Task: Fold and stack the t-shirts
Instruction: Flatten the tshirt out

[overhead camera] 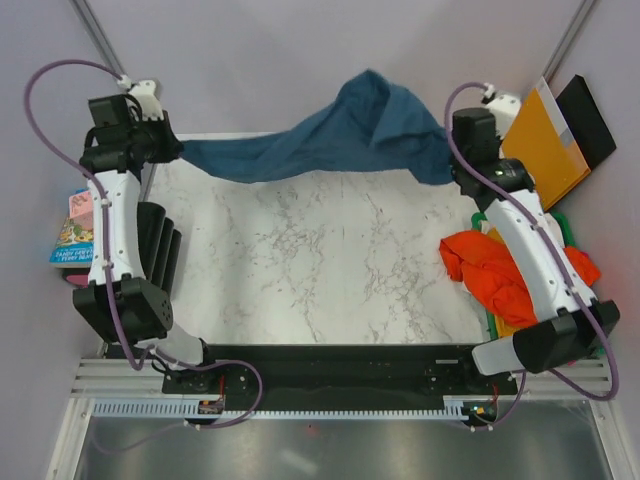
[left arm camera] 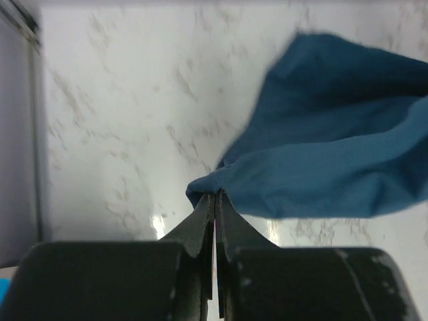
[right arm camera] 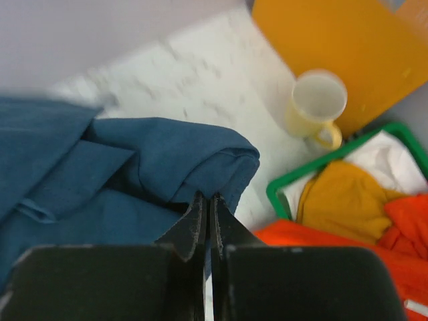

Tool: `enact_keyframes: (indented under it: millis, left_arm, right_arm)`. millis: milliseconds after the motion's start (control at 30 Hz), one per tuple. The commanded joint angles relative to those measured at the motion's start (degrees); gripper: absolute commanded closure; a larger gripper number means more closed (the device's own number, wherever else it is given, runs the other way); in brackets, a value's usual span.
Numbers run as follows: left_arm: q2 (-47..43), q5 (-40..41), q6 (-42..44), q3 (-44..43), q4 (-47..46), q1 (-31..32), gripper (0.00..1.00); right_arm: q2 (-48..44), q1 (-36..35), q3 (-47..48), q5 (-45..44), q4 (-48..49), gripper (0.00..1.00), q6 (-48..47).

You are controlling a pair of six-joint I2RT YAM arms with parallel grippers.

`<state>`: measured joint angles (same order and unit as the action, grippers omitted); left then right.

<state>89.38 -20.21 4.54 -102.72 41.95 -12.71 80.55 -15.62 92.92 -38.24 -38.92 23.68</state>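
Off the table's left edge, outward from the left gripper [left arm camera: 215, 200], lie a few colourful books [overhead camera: 72, 228], and a black slatted rack [overhead camera: 160, 250] stands beside that arm. Ahead and to the right of the right gripper [right arm camera: 206, 200] a pale yellow mug [right arm camera: 315, 107] stands just before an orange envelope [right arm camera: 348, 47], with a black board [overhead camera: 590, 120] behind the envelope. Nearer on that side, a green basket [right arm camera: 284, 184] holds a yellow cloth [right arm camera: 334, 194] and a white cloth [right arm camera: 388, 150], and a bright orange t-shirt [overhead camera: 490, 270] is heaped at its rim. The surface is a white marble-patterned table [overhead camera: 320, 260] against plain pale lilac walls. The dark teal-blue t-shirt [overhead camera: 340, 135] hangs stretched between the two grippers along the table's far edge, humped in the middle. Both pairs of fingers are pressed together on it: the left pinches a bunched corner that fans away to the right of its tips, and the right pinches a folded hem, the cloth spreading left of its tips.
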Motion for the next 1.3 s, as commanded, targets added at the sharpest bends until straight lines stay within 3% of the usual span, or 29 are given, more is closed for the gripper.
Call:
enact_keyframes:
  millis: [0,200,267,300,333,400,433,500,533,667,767,933,1067,1267]
  left_arm:
    - [3.4,-2.1,1.4,8.7,2.8,0.4,0.98]
    - [5.1,-0.9,2.3,14.2,1.1,1.1,0.98]
    - [5.0,-1.1,3.1,15.5,0.9,1.1,0.89]
    - [4.8,-1.1,3.4,15.9,0.6,1.1,0.83]
    - [4.4,-1.2,3.5,16.1,0.5,1.1,0.59]
    - [3.6,-1.9,3.7,16.0,0.2,1.1,0.37]
    - [3.1,-2.1,3.6,15.7,0.0,1.1,0.18]
    - [1.8,-3.1,2.9,15.2,-0.2,1.1,0.05]
    - [1.2,-3.4,2.6,15.1,-0.2,1.0,0.00]
    - [-1.6,-5.7,1.6,16.2,-0.6,1.9,0.00]
    - [-2.7,-5.5,2.2,18.9,-1.2,3.8,0.00]
    - [-3.5,-4.7,2.2,23.8,-2.1,6.9,0.02]
    - [-4.5,-4.0,2.0,26.2,-2.5,8.1,0.03]
    - [-6.1,-3.4,2.0,29.2,-2.9,8.6,0.03]
  right_arm:
    - [3.0,-0.2,-10.6,3.2,1.6,1.00,2.5]
    - [5.4,-0.2,-15.7,0.7,2.0,1.00,3.1]
    - [5.4,-0.2,-17.0,0.4,2.0,1.00,3.5]
    - [5.3,-0.3,-17.2,0.9,1.8,0.90,3.5]
    - [5.1,-0.2,-17.5,1.3,1.9,0.82,3.5]
    - [4.5,-0.2,-17.6,2.5,2.3,0.62,3.0]
    - [4.4,-0.2,-17.5,3.4,2.5,0.55,2.5]
    - [3.2,-0.3,-17.3,4.0,2.8,0.35,1.9]
    - [2.7,-0.4,-17.3,5.4,3.1,0.32,1.6]
    - [0.4,-2.7,-17.7,9.0,3.8,0.29,0.3]
    - [0.7,-6.4,-19.2,12.4,3.8,0.34,0.6]
    - [4.1,-11.6,-25.9,14.6,6.4,0.55,6.0]
    - [6.4,-11.7,-29.0,14.2,10.4,0.55,8.6]
    - [15.8,-8.6,-22.3,14.3,13.0,0.53,8.7]
